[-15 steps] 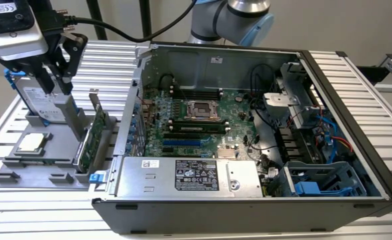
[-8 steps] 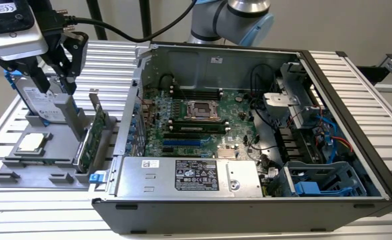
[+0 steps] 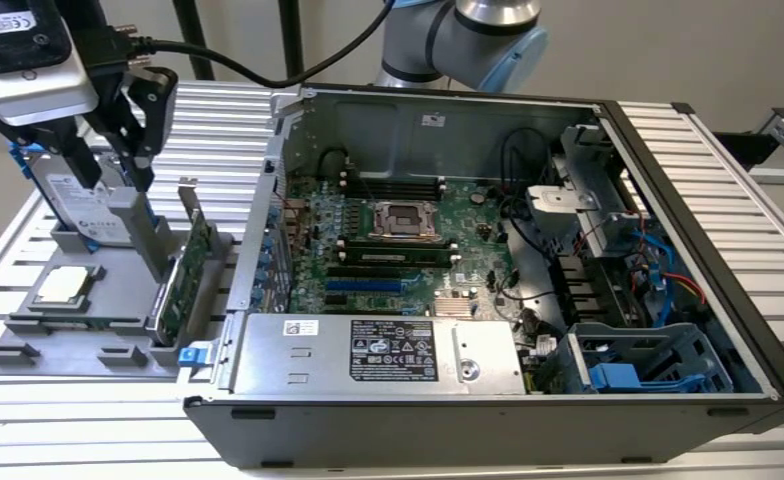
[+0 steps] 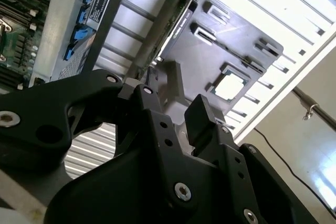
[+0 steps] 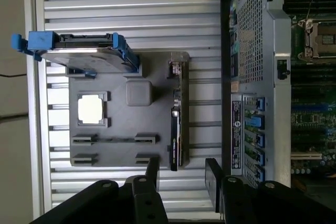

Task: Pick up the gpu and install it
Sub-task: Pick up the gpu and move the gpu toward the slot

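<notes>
Gripper (image 3: 119,165): raised above the grey holder (image 3: 45,340) on the slatted table (image 3: 219,130), at the exterior view's left. Its two black fingers (image 5: 152,170) stand apart with bare table slats showing between them. Nothing is clamped, and no contact with any part is observed.

Gpu (image 3: 199,260): stands upright on its long edge in a slot of the holder, on the side of the holder nearest the computer case (image 3: 712,250), just outside the case wall. The green board face is visible in the exterior view. It is not installed.

Relation of gpu to gripper: in the exterior view the card sits lower than the fingertips and toward the exterior view's right of them, clearly apart. In the first wrist view the card (image 5: 176,129) appears edge-on as a thin dark strip, roughly in line with the gap of the gripper (image 5: 182,174) but short of the fingertips. The second wrist view shows the same thin edge (image 4: 176,24) beyond the gripper (image 4: 170,95).

Other items in the holder: a silver hard drive (image 3: 79,205) with blue rails, upright, below the gripper; a square CPU chip (image 3: 65,287) lying flat in its recess.

Case: lies open, motherboard (image 3: 365,250) exposed.
</notes>
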